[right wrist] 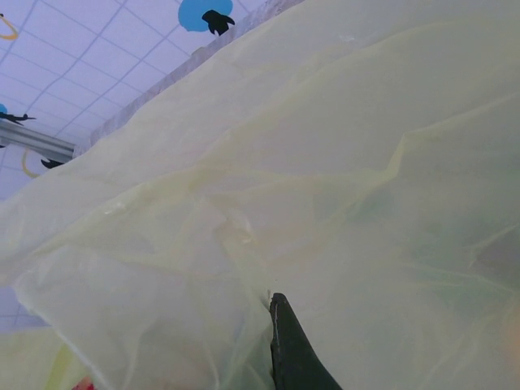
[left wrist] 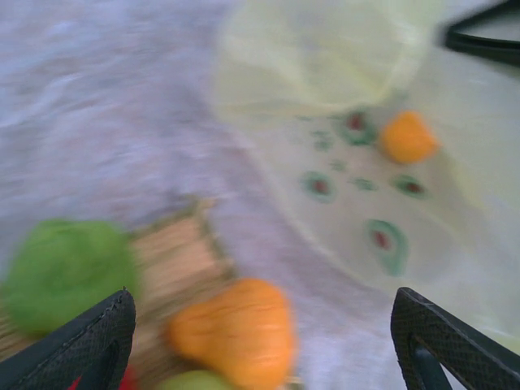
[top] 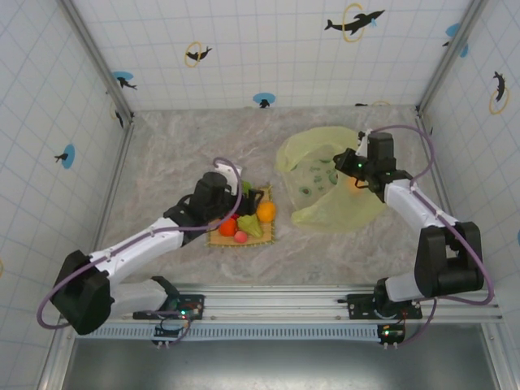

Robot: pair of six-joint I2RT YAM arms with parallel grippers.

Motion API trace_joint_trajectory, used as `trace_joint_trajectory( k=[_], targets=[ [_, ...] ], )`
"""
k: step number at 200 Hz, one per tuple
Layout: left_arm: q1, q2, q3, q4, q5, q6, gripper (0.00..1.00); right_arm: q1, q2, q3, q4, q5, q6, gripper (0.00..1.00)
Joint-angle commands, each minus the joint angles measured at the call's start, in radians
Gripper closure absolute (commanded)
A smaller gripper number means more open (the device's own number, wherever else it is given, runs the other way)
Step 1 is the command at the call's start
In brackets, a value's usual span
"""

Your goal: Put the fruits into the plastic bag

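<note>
The yellow-green plastic bag [top: 325, 183] lies at the right of centre, and one orange fruit [top: 355, 184] shows through it. My right gripper [top: 351, 166] is shut on the bag's upper edge. In the right wrist view one dark finger [right wrist: 288, 349] presses into folds of the plastic bag [right wrist: 325, 162]; the other finger is hidden. Several fruits lie on the tan mat [top: 218, 239]: an orange [top: 266, 211], a red one [top: 227, 228], a green pear [top: 251, 227] and a small pink one [top: 241, 236]. My left gripper [left wrist: 264, 325] hangs open above the orange [left wrist: 236, 329], beside a green apple [left wrist: 65, 272].
Tiled walls enclose the marbled table [top: 162, 154] on three sides. Bare tabletop lies left of the mat and between the mat and the bag. The left wrist view is blurred; it shows the bag [left wrist: 366, 97], the orange fruit inside [left wrist: 406, 136] and part of the right arm [left wrist: 487, 36].
</note>
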Motion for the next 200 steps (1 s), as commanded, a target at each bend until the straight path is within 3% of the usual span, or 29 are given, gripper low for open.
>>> trace_joint_trajectory(
  k=[1, 46, 89, 139, 200],
  targets=[
    [0.075, 0.022, 0.017, -0.161, -0.111, -0.004, 0.16, 0.012, 0.017, -0.009, 0.043, 0.013, -0.018, 1.0],
    [0.093, 0.314, 0.267, -0.31, -0.203, 0.148, 0.12, 0.019, 0.032, 0.001, 0.048, -0.004, -0.023, 1.0],
    [0.107, 0.497, 0.401, -0.351, -0.147, 0.16, 0.09, 0.015, 0.025, 0.004, 0.04, -0.004, -0.041, 1.0],
    [0.107, 0.576, 0.422, -0.353, -0.112, 0.149, 0.08, 0.007, 0.031, 0.002, 0.041, -0.007, -0.045, 1.0],
    [0.108, 0.604, 0.428, -0.348, -0.099, 0.151, 0.2, 0.006, 0.041, 0.002, 0.049, -0.012, -0.039, 1.0]
  ],
)
